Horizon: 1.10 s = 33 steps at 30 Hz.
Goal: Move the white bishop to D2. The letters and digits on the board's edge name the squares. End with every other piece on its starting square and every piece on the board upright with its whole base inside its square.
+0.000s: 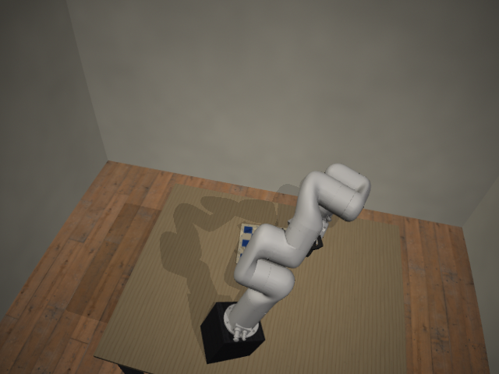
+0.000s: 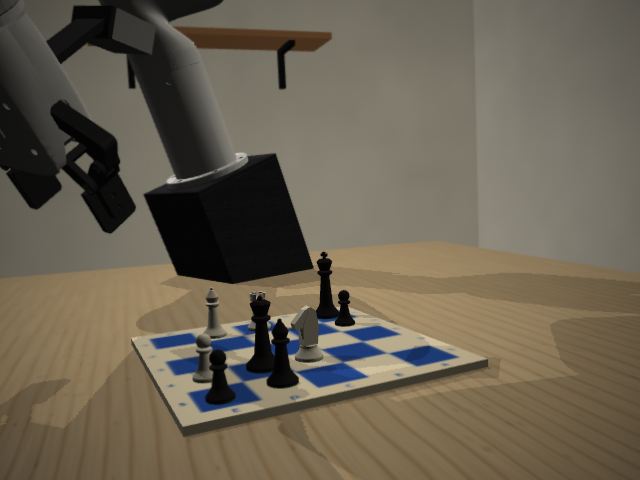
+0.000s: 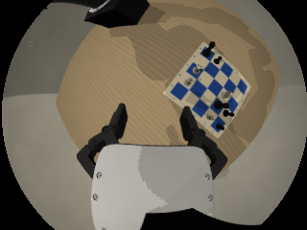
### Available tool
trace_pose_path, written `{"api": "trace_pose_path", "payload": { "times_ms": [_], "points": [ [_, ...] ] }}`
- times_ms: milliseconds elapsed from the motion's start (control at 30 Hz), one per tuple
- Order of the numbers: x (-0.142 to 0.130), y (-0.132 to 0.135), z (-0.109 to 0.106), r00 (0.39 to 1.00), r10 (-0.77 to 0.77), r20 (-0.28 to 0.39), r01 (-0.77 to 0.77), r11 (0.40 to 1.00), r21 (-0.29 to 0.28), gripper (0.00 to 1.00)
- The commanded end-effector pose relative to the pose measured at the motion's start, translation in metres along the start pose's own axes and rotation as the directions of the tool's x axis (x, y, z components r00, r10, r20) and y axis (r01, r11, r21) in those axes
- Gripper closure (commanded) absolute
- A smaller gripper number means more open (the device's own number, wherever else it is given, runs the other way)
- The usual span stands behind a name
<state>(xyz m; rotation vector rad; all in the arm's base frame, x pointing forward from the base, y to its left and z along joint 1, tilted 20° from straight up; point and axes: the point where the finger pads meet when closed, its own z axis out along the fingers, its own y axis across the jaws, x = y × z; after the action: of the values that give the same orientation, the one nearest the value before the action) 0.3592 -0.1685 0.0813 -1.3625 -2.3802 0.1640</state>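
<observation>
The white bishop [image 2: 213,312] stands upright near the far left corner of the blue-and-cream chessboard [image 2: 382,379] [image 3: 169,94] [image 1: 242,227]. My gripper [image 2: 71,214] [image 3: 153,111] is open and empty. It hangs high above the mat, to the left of the board and well clear of every piece. In the top view the arm covers most of the board and the gripper. In the wrist view the pieces are small but can be told apart.
Also on the board: a white pawn [image 2: 203,357], white knight [image 2: 307,333], a white piece behind the black queen [image 2: 260,335], black bishop [image 2: 281,353], two black pawns [image 2: 219,377] [image 2: 343,307] and the black king [image 2: 324,284]. The arm's black base [image 2: 232,217] [image 1: 231,333] stands behind the board.
</observation>
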Motion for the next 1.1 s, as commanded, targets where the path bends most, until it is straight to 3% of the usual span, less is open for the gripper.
{"api": "trace_pose_path", "payload": {
  "times_ms": [0, 267, 333, 833, 900, 1067],
  "points": [
    [-0.001, -0.003, 0.0, 0.999, -0.001, 0.052, 0.001, 1.0, 0.004, 0.0],
    [-0.001, -0.003, 0.0, 0.999, -0.001, 0.052, 0.001, 1.0, 0.004, 0.0],
    [0.01, 0.005, 0.0, 0.961, -0.144, 0.235, 0.135, 0.989, 0.054, 0.0],
    [0.01, 0.005, 0.0, 0.961, -0.144, 0.235, 0.135, 0.989, 0.054, 0.0],
    [0.027, 0.018, -0.001, 0.88, -0.287, 0.378, 0.269, 0.958, 0.1, 0.0],
    [0.027, 0.018, -0.001, 0.88, -0.287, 0.378, 0.269, 0.958, 0.1, 0.0]
  ]
}}
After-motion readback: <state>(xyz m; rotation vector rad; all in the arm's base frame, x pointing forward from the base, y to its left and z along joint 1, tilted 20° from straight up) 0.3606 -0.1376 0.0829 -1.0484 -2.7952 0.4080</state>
